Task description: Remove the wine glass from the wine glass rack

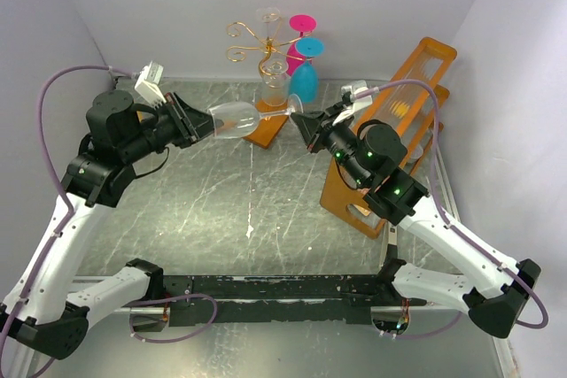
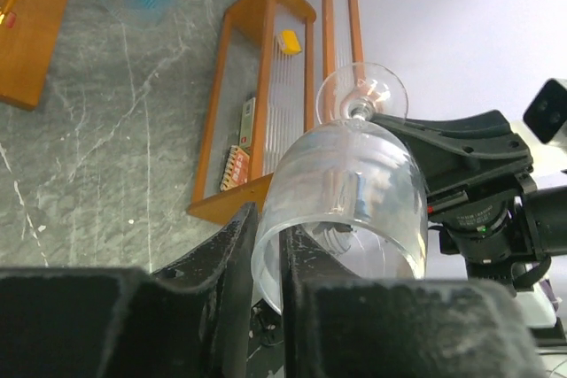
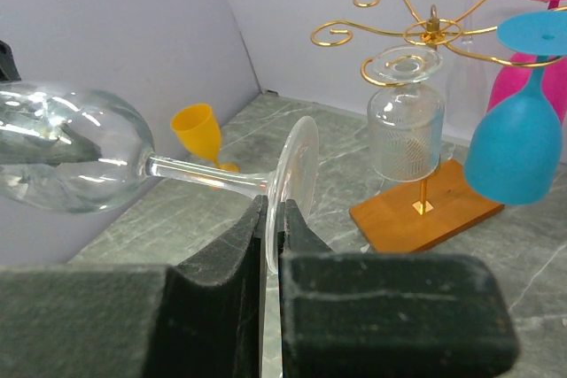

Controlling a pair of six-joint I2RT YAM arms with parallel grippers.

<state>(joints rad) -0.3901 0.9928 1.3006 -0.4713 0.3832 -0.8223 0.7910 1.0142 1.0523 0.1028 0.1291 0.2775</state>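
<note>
Top external shows the glass point(image 1: 235, 119) already free of the rack point(image 1: 266, 46). It hangs on its side in the air just in front of the rack's base and a little to its left, bowl pointing away from the rack and foot nearest it. The right gripper point(image 1: 301, 126) is clamped shut on the edge of the foot; in the right wrist view the disc sits squarely between the pads. The left gripper point(image 1: 197, 121) has one finger inside the bowl and one outside. In the left wrist view its jaws look closed onto the thin wall at the rim, though how firmly they press cannot be told. The step in hand looks like a handover or a shared carry away from the rack, so the two arms should not pull or twist against each other through the stem. If the right lets go, it should do so only once the left's pinch is sure, since the whole glass would then hang from that rim. Any move should head away from the rack, so the foot stays clear of the ribbed glass point(image 1: 275, 86) and blue glass point(image 1: 304, 81) hanging there.
</note>
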